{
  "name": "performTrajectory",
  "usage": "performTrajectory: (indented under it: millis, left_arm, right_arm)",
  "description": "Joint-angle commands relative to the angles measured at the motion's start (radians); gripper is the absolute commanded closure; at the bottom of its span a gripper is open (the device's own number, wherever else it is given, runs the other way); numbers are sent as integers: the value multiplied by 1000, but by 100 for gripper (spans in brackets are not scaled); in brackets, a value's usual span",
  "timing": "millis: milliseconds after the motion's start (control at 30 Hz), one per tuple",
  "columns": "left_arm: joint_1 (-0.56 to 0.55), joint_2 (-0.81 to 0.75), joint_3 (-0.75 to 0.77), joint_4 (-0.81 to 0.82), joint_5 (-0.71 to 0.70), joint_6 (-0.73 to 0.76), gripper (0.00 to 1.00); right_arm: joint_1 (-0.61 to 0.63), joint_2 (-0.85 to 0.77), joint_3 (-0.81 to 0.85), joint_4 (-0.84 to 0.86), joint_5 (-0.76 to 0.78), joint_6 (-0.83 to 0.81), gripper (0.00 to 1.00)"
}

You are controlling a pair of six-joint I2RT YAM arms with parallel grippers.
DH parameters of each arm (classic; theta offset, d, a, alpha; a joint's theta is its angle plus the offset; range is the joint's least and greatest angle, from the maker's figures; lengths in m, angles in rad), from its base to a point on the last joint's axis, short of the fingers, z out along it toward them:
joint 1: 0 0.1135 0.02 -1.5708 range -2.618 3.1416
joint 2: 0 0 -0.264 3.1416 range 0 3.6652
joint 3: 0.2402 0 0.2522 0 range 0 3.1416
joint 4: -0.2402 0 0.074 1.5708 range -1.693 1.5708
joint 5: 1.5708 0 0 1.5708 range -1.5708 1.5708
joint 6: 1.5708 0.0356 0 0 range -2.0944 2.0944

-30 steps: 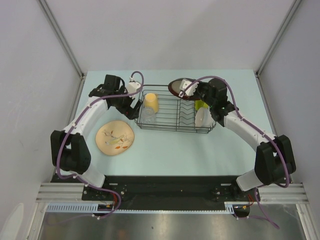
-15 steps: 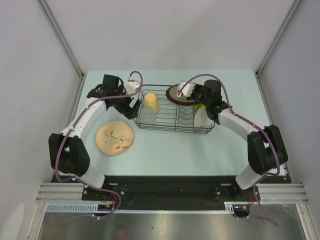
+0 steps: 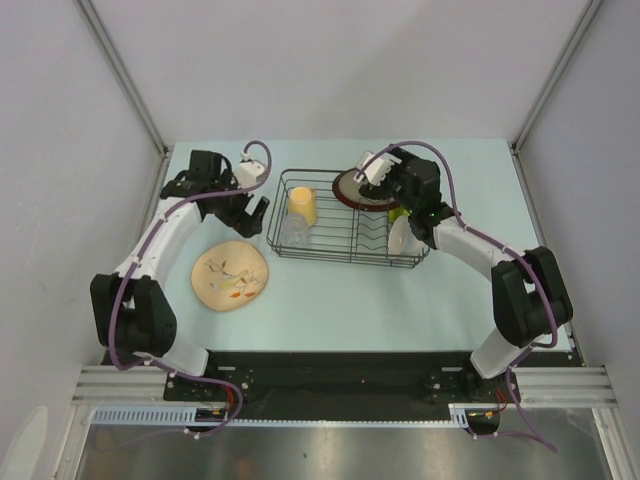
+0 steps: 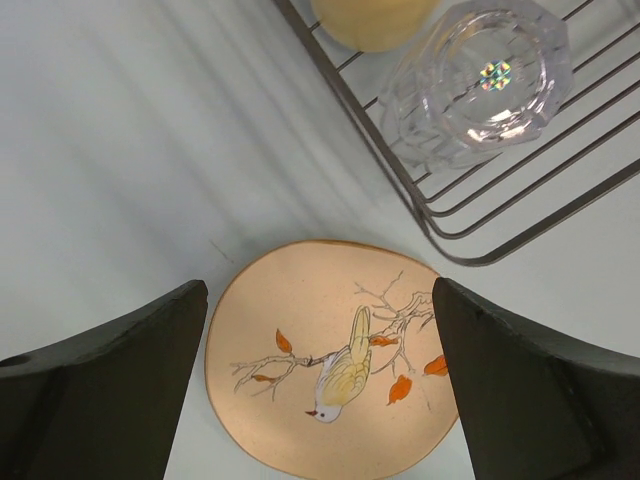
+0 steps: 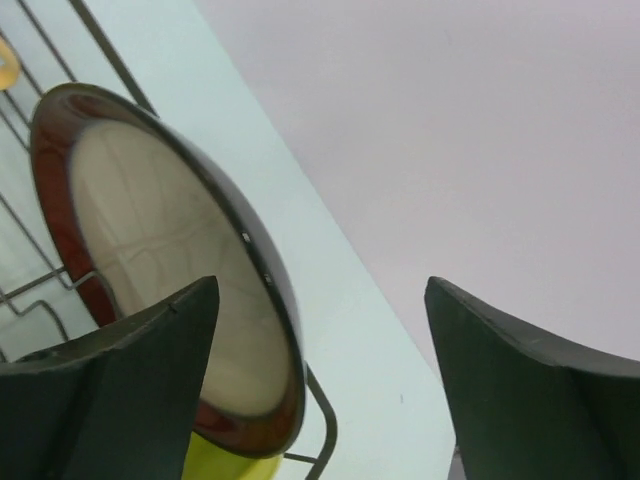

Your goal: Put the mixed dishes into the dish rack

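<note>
Overhead, the right gripper (image 3: pixel 372 172) hides part of the dark-red-rimmed cream dish (image 3: pixel 350 190), which tilts at the dish rack's (image 3: pixel 340 257) far side. Its wrist view shows the jaws wide, the dish beside one finger and the lime green bowl (image 5: pixel 225 465) as a sliver. The left gripper (image 4: pixel 318 300), wide and empty, hovers over the beige bird-painted plate (image 4: pixel 330 370) beside the rack. The pale yellow mug (image 4: pixel 370 15) is cut off.

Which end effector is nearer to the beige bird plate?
Left. The left end effector hovers just beyond the far edge of the beige bird plate; the right end effector is across the dish rack, at the dark-red-rimmed dish.
</note>
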Motion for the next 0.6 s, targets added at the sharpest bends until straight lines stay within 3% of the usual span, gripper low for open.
performTrajectory:
  millis: [0, 200, 300, 467, 567]
  left_arm:
    - [47, -75, -28, -15, -9, 54, 0]
    - [129, -158, -125, -38, -18, 114, 0]
    - [216, -195, -194, -49, -15, 155, 0]
    - [363, -230, -303, -43, -12, 240, 0]
    - [422, -229, -356, -21, -18, 280, 0]
  right_arm:
    - [9, -61, 17, 125, 66, 40, 0]
    - [75, -202, 20, 102, 220, 103, 0]
    - [176, -265, 44, 30, 417, 198, 0]
    - [282, -411, 83, -339, 452, 472, 0]
    - [319, -497, 81, -527, 360, 676, 0]
